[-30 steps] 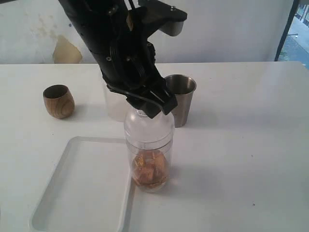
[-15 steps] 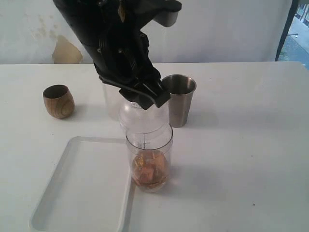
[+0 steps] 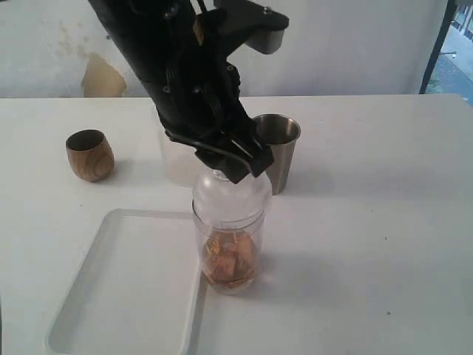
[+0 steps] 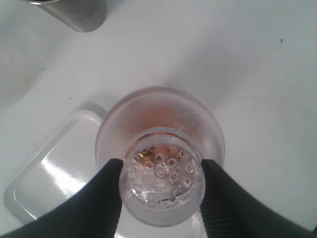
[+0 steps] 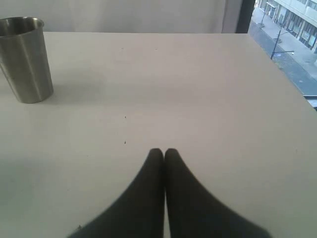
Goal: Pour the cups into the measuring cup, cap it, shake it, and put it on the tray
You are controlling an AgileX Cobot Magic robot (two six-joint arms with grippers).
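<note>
Two black fingers of the left gripper [image 4: 161,166] clamp the clear domed lid [image 3: 230,197], lowered again after a brief lift onto the measuring cup [image 3: 229,255] directly beneath them, so capping looks nearly done.

Jaws tight on the clear domed lid [image 4: 162,173], white tray [image 4: 54,168] beside it.

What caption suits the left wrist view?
Left gripper holds the clear domed lid on the clear graduated measuring cup beside the white tray.

The matte black left gripper [image 4: 161,168] ends in broad, tapered jaws — a thin black cable [image 3: 211,148] loops along its bulky housing.
</note>
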